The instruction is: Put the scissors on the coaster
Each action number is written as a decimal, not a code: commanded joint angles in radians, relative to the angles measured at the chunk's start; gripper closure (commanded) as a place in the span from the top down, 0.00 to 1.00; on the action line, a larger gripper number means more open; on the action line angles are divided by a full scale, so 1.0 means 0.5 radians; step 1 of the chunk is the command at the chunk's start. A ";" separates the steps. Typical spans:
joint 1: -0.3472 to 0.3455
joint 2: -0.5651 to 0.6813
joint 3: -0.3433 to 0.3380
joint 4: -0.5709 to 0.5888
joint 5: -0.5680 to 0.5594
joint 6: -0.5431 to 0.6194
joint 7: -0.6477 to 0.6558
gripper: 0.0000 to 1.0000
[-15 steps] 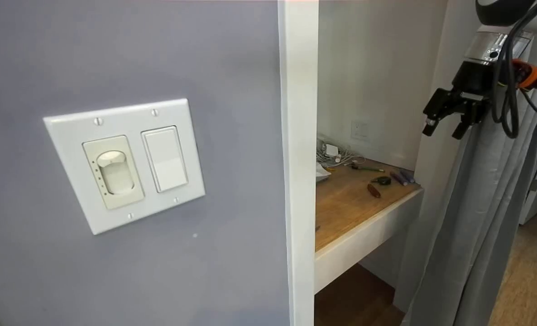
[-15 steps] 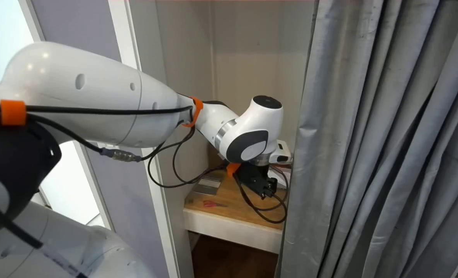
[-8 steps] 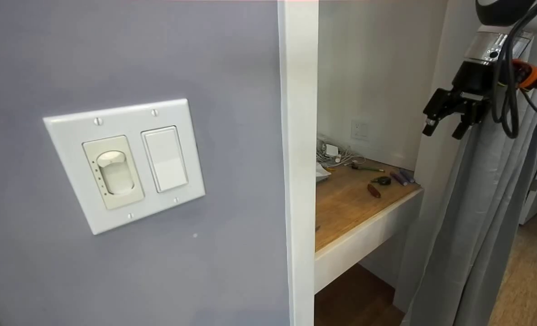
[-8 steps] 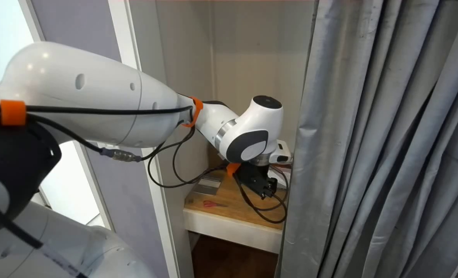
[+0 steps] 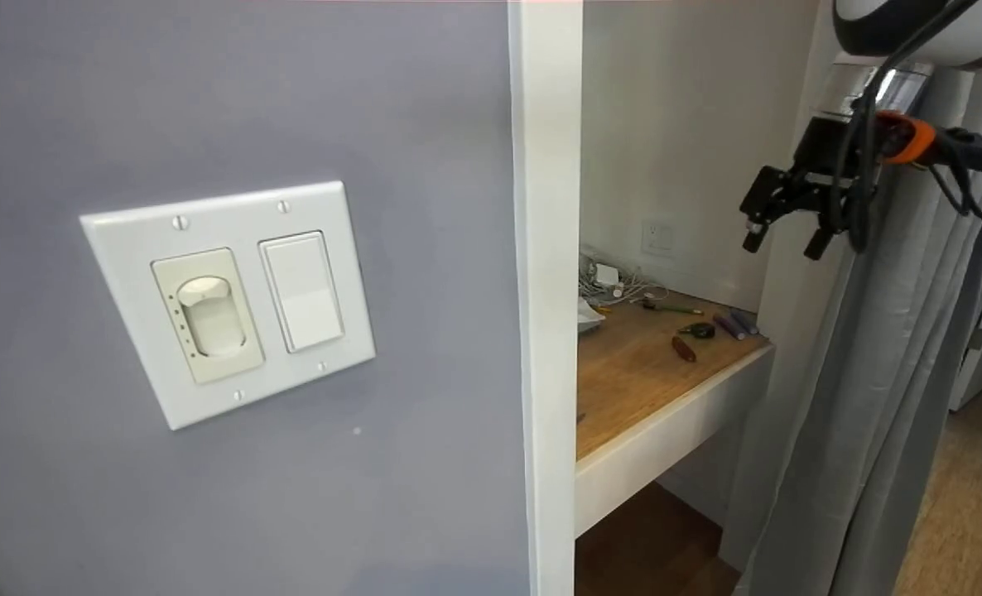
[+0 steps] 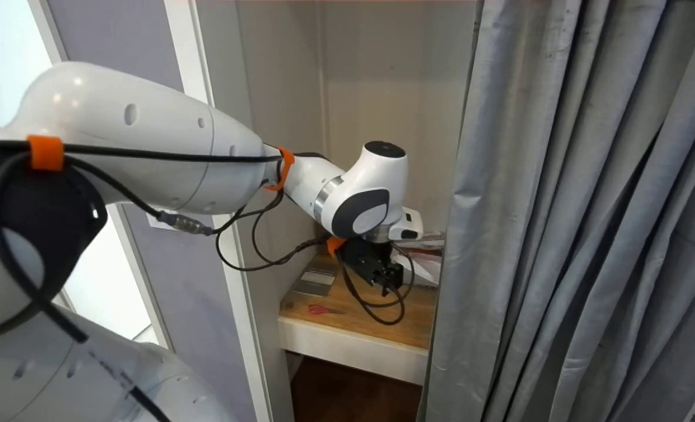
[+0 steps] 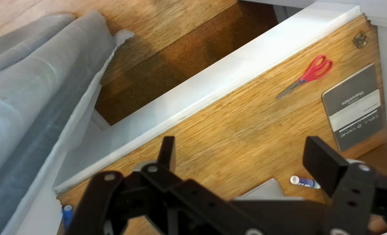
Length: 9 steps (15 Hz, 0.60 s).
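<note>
Wooden desk [image 7: 232, 130] beside a gray curtain [image 6: 547, 211], red-handled scissors [image 7: 309, 74] lying near the desk's front edge, gray-and-white notebook [image 7: 355, 109] near them, released gripper [image 5: 785, 243] hanging above, jaws wide apart.

Your scissors [image 7: 306, 76]: red plastic handles, dullish grey metal blades. You've got wood counter [image 7: 232, 140], streaky grain, bit of sheen, plus smooth painted white front board [image 7: 193, 94]. Your hand [image 5: 786, 242] looks mostly matt black, metal collar [image 5: 843, 87] above it super shiny. Arm shell [image 6: 148, 135]: glossy white, you can literally see highlights. Curtain [image 6: 564, 205]: creased grey cloth, soft sheen. Switch plate [image 5: 259, 298]: smooth glossy white plastic.
</note>
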State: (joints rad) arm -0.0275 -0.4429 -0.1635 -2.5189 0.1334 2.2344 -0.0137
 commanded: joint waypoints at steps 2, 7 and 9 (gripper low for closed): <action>-0.061 0.255 0.369 0.120 0.004 0.063 0.723 1.00; -0.073 0.596 0.703 0.292 -0.012 0.087 1.536 1.00; -0.079 0.765 0.796 0.363 -0.056 0.143 1.851 1.00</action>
State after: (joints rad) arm -0.0428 -0.1984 0.1670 -2.4193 0.1312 2.2744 0.7161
